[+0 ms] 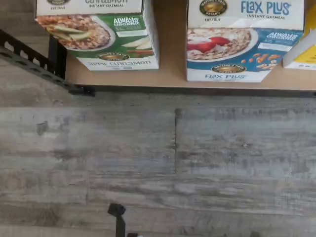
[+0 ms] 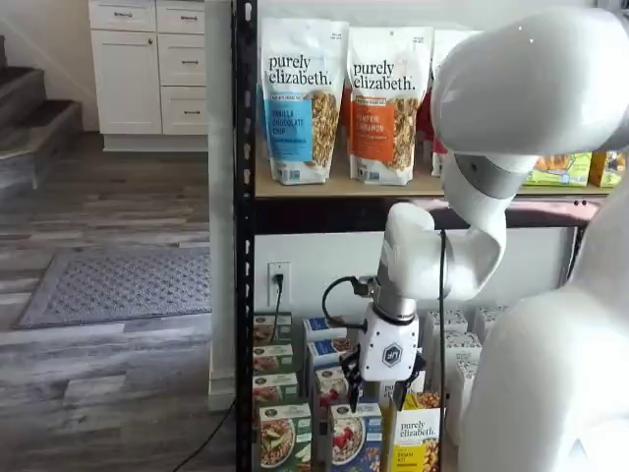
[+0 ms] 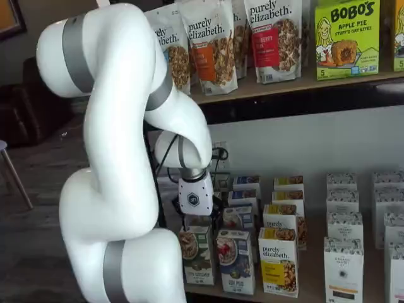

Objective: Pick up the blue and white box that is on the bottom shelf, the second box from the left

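Black fingers of the gripper (image 2: pixel 376 396) hung spread, a gap showing between them, over the floor in front of the shelf. Beyond stood the blue and white box (image 2: pixel 356 437) on the bottom shelf (image 3: pixel 315 278), between a green-and-white box (image 2: pixel 285 438) and a yellow box (image 2: pixel 417 441).

On the bottom shelf (image 1: pixel 173 79), the blue and white box (image 1: pixel 243 42) is standing between a green-and-white box (image 1: pixel 98 34) and a yellow box (image 1: pixel 303 49). Bare board is showing on both sides, wider toward the green one.
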You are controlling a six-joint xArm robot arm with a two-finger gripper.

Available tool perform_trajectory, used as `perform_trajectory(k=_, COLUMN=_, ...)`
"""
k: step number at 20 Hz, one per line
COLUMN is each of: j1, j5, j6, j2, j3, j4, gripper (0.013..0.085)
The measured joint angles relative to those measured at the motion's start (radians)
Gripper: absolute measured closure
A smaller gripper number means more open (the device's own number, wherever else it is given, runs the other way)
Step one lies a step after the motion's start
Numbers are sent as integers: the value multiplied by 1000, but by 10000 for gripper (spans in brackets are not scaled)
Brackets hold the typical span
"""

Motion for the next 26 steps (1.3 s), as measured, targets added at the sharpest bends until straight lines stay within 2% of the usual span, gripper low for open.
perform_trajectory(k=10, j1=16, j5=-24, j6=-6, j2=121, j3=-71, j4=21, gripper=130)
perform_trajectory(k=15, j1=22, j5=-39, j6=26, j2=171, j3=-100, j4=-10, gripper=130)
perform_trajectory(k=20, j1=28, j5=-93, j6=42, j2=222, j3=-113, j4=-25, gripper=130)
perform_trajectory(k=26, j1=50, j5=-146, j6=91, j2=256, j3=-118, j4=-59, gripper=130)
